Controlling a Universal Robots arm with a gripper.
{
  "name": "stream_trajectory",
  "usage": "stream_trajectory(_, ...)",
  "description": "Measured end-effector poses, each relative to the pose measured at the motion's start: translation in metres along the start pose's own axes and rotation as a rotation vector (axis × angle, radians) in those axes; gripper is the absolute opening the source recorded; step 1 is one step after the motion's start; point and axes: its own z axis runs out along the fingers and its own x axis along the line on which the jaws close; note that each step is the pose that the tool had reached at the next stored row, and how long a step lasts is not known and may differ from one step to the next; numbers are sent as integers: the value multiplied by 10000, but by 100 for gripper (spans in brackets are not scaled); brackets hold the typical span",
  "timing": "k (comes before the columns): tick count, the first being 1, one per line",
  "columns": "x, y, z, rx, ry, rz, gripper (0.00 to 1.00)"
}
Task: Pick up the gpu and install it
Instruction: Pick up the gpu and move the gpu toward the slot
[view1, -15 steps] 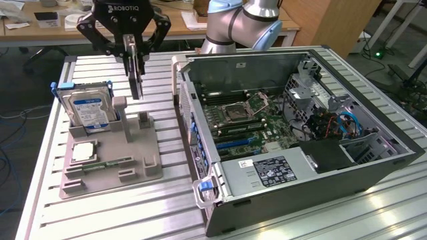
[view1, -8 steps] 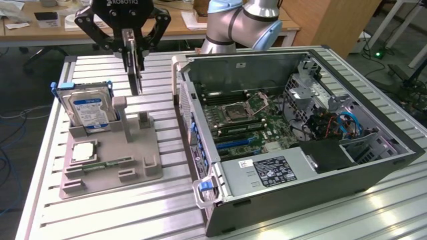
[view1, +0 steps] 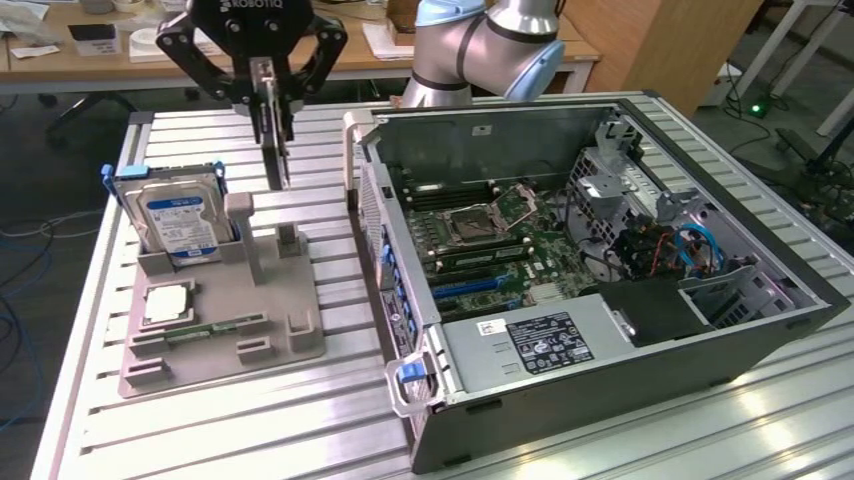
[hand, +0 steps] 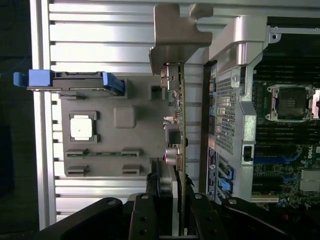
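Observation:
My gripper (view1: 271, 85) hangs over the grey parts holder (view1: 227, 340), shut on the gpu (view1: 278, 140). The gpu is a thin dark card seen edge-on, held upright and lifted clear of the holder's post (view1: 287, 240). In the wrist view the gpu (hand: 182, 120) runs away from my gripper (hand: 172, 212), with its silvery metal bracket (hand: 175, 40) at the far end. It hangs between the holder and the wall of the open computer case (view1: 747, 290), beside the case opening rather than over it. The green motherboard (view1: 494, 240) lies exposed inside the case.
On the holder stand a blue-labelled hard drive (view1: 180, 220), a square processor chip (view1: 167, 300) and a narrow green memory stick (view1: 214, 327). The case's near wall (hand: 240, 100) rises close beside the card. A ribbed metal table (view1: 267, 420) carries everything; a wooden desk stands behind.

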Motion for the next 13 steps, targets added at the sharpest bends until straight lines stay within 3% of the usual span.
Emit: stream_trajectory(13, -250, 2, 3, 0, 0, 1, 28)
